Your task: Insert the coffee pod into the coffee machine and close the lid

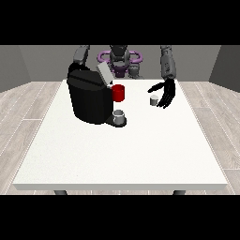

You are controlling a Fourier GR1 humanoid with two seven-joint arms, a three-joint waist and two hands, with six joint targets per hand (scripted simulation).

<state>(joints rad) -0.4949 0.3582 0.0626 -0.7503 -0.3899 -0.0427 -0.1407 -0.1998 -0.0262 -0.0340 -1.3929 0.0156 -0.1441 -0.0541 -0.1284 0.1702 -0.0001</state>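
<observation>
Hand at the view's right (166, 93): fingers spread and relaxed, holding nothing, palm turned toward the pod.
Coffee pod (153, 100): small and pale, upright on the table (117, 154), just beside that hand's fingers.
Coffee machine (90, 96): black, well apart from the pod; lid (105, 74) raised.
Red pod holder: part of the machine.
Grey cup (119, 116): on the machine's tray.
Other hand: hidden behind the machine.

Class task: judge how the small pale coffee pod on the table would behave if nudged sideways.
The coffee pod stands upright and looks squat, so it would probably slide rather than tip. It seems small beside the robot hand, so likely light. Laid over, its round body might roll.
</observation>
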